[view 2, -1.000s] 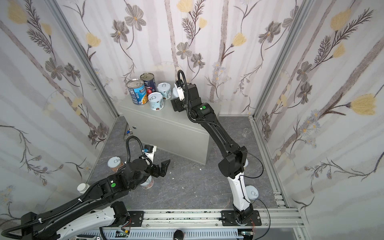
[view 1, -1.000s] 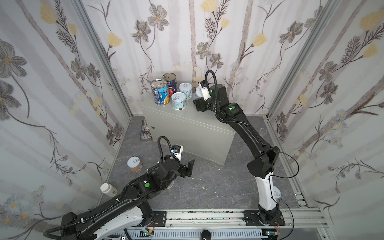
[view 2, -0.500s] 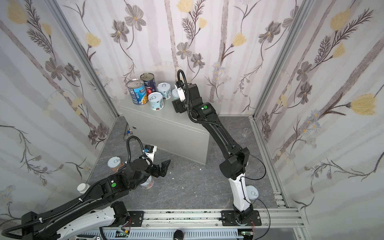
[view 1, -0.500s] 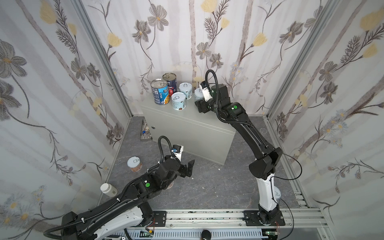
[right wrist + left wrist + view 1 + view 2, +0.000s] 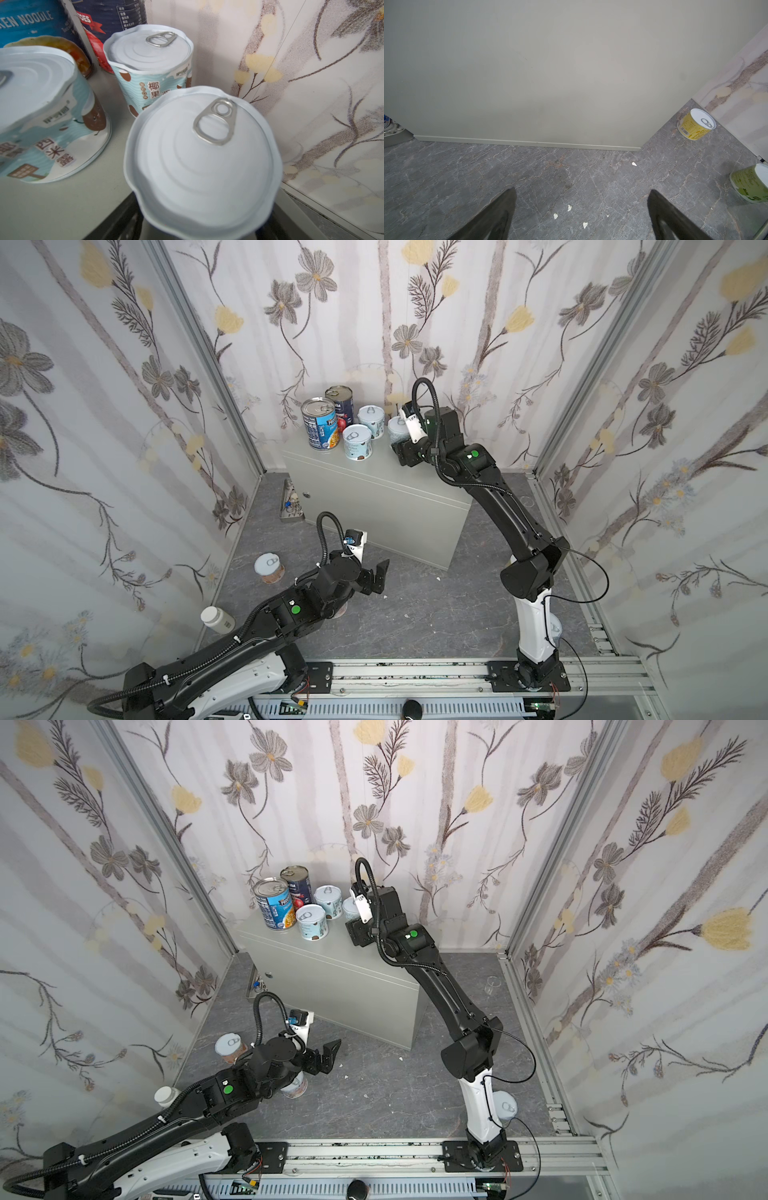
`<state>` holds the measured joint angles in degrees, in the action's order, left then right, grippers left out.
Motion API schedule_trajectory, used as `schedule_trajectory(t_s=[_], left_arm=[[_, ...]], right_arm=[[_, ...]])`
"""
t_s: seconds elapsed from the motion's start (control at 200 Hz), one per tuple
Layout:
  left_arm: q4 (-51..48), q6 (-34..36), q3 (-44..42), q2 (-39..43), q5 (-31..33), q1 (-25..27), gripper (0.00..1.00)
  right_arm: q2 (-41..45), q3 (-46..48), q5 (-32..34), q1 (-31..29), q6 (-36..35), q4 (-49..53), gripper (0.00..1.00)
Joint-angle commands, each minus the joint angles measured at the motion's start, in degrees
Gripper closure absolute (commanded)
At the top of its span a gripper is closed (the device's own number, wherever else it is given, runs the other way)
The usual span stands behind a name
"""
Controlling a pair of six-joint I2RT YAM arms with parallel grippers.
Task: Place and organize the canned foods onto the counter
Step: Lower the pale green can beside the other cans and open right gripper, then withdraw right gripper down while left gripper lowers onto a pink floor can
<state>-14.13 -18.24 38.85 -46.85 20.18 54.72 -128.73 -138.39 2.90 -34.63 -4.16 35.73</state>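
Observation:
The light-grey counter (image 5: 415, 479) carries a tall blue can (image 5: 319, 425), a navy-red can (image 5: 340, 404) and two short pale-lidded cans (image 5: 357, 441) (image 5: 371, 421). A third short can (image 5: 203, 149) stands on the back right of the top. My right gripper (image 5: 398, 440) has a finger on each side of it. Its lid hides the pads, so contact cannot be judged. My left gripper (image 5: 581, 191) hangs open and empty over the floor, facing the counter's front (image 5: 529, 72). Other short cans stand on the floor: one brown-labelled (image 5: 268, 568), one yellow (image 5: 696, 124), one green (image 5: 749, 182).
A white pill bottle (image 5: 216, 619) stands by the left wall. A metal tray (image 5: 292, 504) leans at the counter's left end. Another can (image 5: 295, 1085) sits under my left arm and one (image 5: 505, 1108) by the right arm's base. A clear glass (image 5: 491, 984) stands at the right.
The right arm has shifted a little to the right while its gripper stays around the can on the counter. The left arm has not moved.

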Motion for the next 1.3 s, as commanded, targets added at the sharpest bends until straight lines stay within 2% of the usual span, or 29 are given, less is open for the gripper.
schedule_trajectory(t_s=[0.0, 0.485, 0.704, 1.039, 1.294], left_arm=[[1.28, -0.83, -0.4, 0.45, 1.26, 0.01, 0.0], [1.22, -0.04, -0.62, 0.12, 2.12, -0.12, 0.0], [0.13, -0.03, -0.06, 1.51, 2.56, -0.25, 0.0], [-11.91, -3.03, 5.63, 2.17, 4.35, -0.95, 0.0], [-20.7, -10.09, 6.44, 4.64, 6.46, -1.16, 0.0]], right_arm=[[-0.59, 0.16, -1.14, 0.0, -0.89, -3.2, 0.26], [-1.93, 0.12, -1.73, 0.07, -0.56, -5.16, 0.28], [-0.6, 0.14, -1.14, 0.0, -0.65, -4.79, 0.22], [5.28, 0.18, -1.16, -0.34, -0.49, -3.37, 0.12], [10.78, 0.86, 0.68, -1.63, -0.24, 0.49, 0.09]])
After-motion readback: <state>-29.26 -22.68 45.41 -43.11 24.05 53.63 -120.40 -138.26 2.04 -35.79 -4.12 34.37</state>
